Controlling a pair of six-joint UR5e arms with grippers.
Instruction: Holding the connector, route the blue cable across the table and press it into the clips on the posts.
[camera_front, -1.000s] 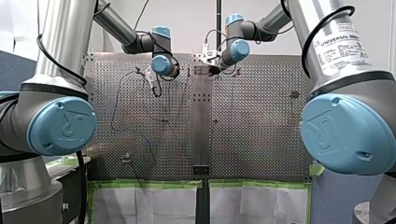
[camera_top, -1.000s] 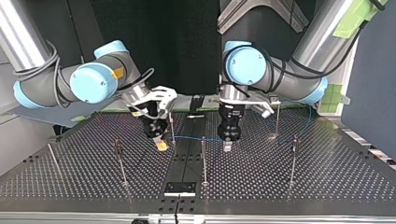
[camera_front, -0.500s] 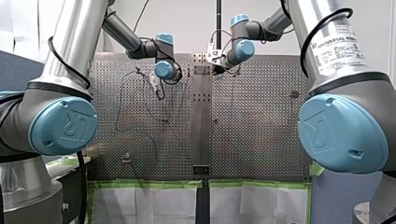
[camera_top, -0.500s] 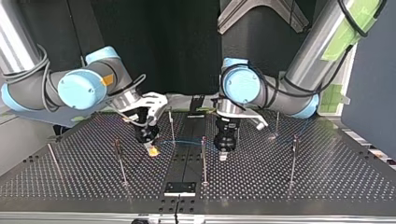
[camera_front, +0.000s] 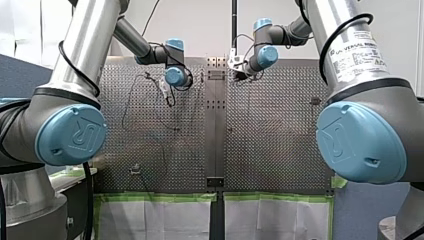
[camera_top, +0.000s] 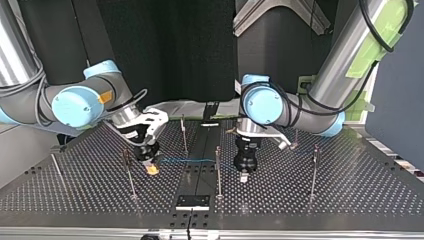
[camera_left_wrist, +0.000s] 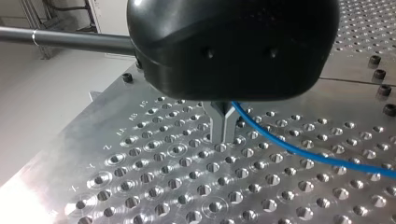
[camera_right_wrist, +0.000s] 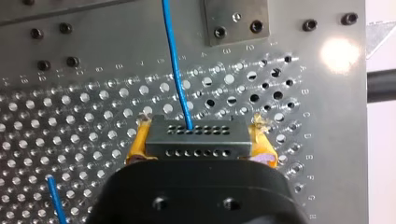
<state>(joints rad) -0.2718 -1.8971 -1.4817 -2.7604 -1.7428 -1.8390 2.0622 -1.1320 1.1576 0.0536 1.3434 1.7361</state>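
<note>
Blue cable (camera_right_wrist: 175, 60) plugs into the far row of holes on the connector (camera_right_wrist: 196, 140) and runs straight away from it over the desk (camera_right_wrist: 93, 107). The connector is a grey block with two rows of holes. Your right pincer (camera_right_wrist: 200, 135) is grasping it from both sides, yellow pads (camera_right_wrist: 138, 142) on its ends. A second bit of blue cable shows beside that pincer's body.

Top view, landmark is the middle post (camera_top: 217, 170). The connector end is left of that post, in the right pincer (camera_top: 151, 169). The blue cable (camera_top: 185, 160) goes level from there, off the desk (camera_top: 325, 200), crosses the middle post below its tip and reaches your left pincer (camera_top: 243, 175) just right of the post. Can't tell if it sits in the post's clip or only passes it.

Left wrist view: left pincer (camera_left_wrist: 223, 127) is clenched, metal fingers (camera_left_wrist: 218, 126) pressed together, tips close to the desk (camera_left_wrist: 140, 186). The blue cable (camera_left_wrist: 303, 154) comes out at the fingers' root and slopes off to one side, so it reads as gripped there.

Other posts, top view: one behind and left of the middle post (camera_top: 184, 132), one further left beside the right pincer (camera_top: 128, 172), one well to the right (camera_top: 313, 170). All upright.
</note>
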